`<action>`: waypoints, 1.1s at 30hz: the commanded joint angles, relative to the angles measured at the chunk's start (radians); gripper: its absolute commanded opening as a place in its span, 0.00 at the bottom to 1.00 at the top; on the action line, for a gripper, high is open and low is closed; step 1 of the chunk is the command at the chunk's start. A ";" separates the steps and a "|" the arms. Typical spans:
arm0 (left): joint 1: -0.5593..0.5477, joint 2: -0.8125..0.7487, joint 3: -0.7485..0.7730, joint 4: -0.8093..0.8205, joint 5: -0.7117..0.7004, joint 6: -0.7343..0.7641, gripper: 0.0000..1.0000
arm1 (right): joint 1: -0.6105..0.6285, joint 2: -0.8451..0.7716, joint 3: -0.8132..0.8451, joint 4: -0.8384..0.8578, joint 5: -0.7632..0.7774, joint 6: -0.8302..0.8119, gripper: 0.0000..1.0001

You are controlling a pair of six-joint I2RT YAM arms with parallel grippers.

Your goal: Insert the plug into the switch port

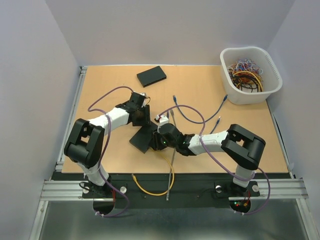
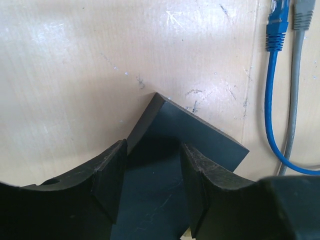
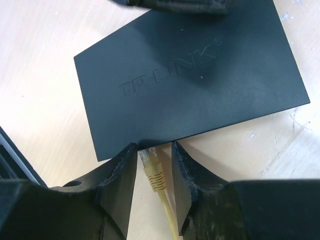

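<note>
top view: switch [image 1: 142, 141] lies flat mid-table [image 1: 100, 90], turned cornerwise, btwn the two grippers. left gripper [image 1: 143, 121] is over its far corner, right gripper [image 1: 158, 137] at its right edge. plug is hidden under the right wrist. only its yellow cable [image 1: 150, 191] shows, looping past the near table edge. both sets of jaws are too small to read here.

left wrist: switch runs in btwn the fingers [image 2: 112, 175], far corner poking out past the tips. its near part is cut off by the frame and the finger bodies, so can't tell if the pads clamp it or just sit over it. jaws abt half apart.

right wrist: plug [image 3: 150, 165] sits btwn the fingers [image 3: 182, 172], nose touching the switch's near edge. port face isn't visible, so can't tell if the nose is in a port. jaws are narrow, but not closed on the plug. left gripper's tips are cut off at frame top, at the switch's far edge.
</note>
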 commanded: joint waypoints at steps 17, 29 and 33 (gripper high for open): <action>0.189 -0.308 0.132 -0.166 -0.219 0.140 0.57 | -0.102 -0.307 0.091 -0.223 0.259 -0.251 0.52; 0.218 -0.332 0.019 -0.088 -0.245 0.130 0.57 | -0.293 -0.002 0.352 -0.343 0.105 -0.251 0.38; 0.218 -0.346 -0.001 -0.075 -0.213 0.127 0.57 | -0.316 0.102 0.413 -0.343 0.068 -0.233 0.36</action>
